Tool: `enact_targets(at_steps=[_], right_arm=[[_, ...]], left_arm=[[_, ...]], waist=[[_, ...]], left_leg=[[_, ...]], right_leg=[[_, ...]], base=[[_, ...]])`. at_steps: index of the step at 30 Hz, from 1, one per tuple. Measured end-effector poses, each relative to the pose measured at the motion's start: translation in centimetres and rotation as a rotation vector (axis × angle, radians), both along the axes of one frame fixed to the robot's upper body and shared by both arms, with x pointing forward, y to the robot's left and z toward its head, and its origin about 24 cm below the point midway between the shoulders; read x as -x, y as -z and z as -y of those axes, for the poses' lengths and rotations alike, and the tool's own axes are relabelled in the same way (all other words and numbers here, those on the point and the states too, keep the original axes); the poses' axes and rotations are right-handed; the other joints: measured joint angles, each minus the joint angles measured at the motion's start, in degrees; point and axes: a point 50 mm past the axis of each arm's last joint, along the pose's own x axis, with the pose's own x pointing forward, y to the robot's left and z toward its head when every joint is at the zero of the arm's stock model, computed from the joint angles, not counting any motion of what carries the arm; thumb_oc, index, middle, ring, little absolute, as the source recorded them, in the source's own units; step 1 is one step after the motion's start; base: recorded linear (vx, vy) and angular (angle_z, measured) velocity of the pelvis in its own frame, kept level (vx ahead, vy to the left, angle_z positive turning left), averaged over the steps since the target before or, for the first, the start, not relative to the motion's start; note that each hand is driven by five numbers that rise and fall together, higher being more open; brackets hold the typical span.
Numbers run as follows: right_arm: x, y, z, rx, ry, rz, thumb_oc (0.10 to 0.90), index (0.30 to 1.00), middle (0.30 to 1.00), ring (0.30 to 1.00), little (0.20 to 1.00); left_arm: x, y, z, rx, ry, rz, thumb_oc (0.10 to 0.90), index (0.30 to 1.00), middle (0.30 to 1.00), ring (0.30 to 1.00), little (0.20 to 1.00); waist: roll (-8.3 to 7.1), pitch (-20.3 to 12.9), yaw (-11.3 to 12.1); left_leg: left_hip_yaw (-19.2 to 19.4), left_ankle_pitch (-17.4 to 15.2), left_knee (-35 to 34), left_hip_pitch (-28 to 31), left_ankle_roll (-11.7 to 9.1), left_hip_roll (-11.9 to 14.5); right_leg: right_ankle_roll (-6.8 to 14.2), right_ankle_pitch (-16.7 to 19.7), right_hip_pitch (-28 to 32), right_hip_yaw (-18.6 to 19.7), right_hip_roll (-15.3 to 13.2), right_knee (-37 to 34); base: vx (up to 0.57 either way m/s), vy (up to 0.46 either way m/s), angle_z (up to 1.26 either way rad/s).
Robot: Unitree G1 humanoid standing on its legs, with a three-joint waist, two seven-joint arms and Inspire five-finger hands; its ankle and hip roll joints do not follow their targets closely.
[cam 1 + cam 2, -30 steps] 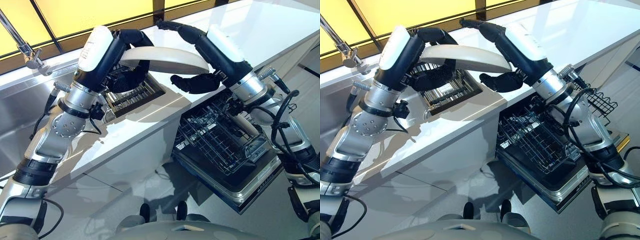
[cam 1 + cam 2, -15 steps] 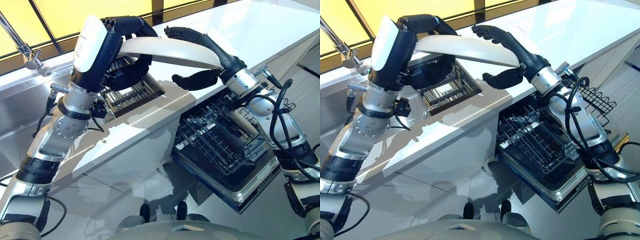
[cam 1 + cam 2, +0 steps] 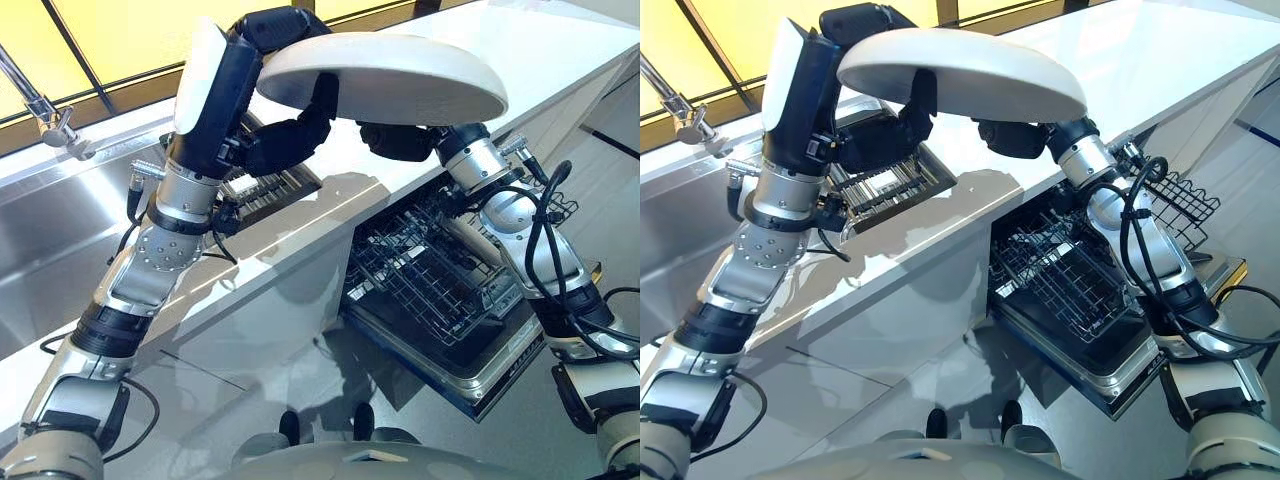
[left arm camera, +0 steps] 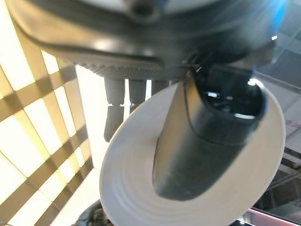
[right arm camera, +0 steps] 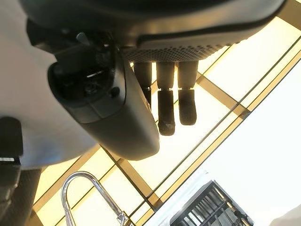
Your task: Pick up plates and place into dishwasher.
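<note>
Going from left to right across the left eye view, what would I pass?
Tap → sink → left hand gripping the white plate → right hand under the plate → dishwasher rack.

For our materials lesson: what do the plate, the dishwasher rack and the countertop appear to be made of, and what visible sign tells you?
Plate: probably glazed ceramic, possibly plastic; smooth cream surface with soft sheen.
Dishwasher rack: thin dark wire grid, likely coated metal.
Countertop: glossy white, soft glare; stone, laminate or a solid composite, can't tell which.
</note>
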Motion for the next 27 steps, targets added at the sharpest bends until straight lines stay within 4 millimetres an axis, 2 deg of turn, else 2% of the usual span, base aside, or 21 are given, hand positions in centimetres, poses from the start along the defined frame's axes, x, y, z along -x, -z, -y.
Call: enact_targets(at_steps=[8,14,20,27], right_arm=[[-0.3,0.3,-0.8,0.018,-0.003,0.002,0.1,0.3,0.3,0.3,0.2],[-0.4,0.3,-0.5,-0.005,0.043,0.03,0.1,0.3,0.3,0.3,0.2],[-1.3,0.6,1.4,-0.062,0.197,0.072,0.1,0.3,0.3,0.3,0.2],[-1.5,-0.8,5.3,-0.092,0.456,0.237,0.1,0.3,0.3,0.3,0.2]], left_arm=[[0.4,-0.5,1.0,0.023,0.059,0.051,0.1,0.3,0.3,0.3,0.2],[0.5,-0.7,1.0,0.03,0.066,0.065,0.1,0.3,0.3,0.3,0.2],[0.5,-0.9,0.8,0.062,0.061,0.08,0.1,0.3,0.3,0.3,0.2],[0.7,-1.4,0.1,0.126,0.039,0.118,0.1,0.3,0.3,0.3,0.2]], waist=[[0.02,0.0,-0.8],[0.03,0.0,-0.9],[0.03,0.0,-0.9],[0.03,0.0,-1.2]], left_leg=[[0.0,0.0,0.0,0.0,0.0,0.0],[0.0,0.0,0.0,0.0,0.0,0.0],[0.0,0.0,0.0,0.0,0.0,0.0],[0.0,0.0,0.0,0.0,0.1,0.0]], right_leg=[[0.0,0.0,0.0,0.0,0.0,0.0],[0.0,0.0,0.0,0.1,0.0,0.0],[0.0,0.0,0.1,0.1,0.0,0.0],[0.0,0.0,0.1,0.2,-0.1,0.0]], base=[[0.0,0.0,0.0],[0.0,0.0,0.0],[0.0,0.0,0.0],[0.0,0.0,0.0]])
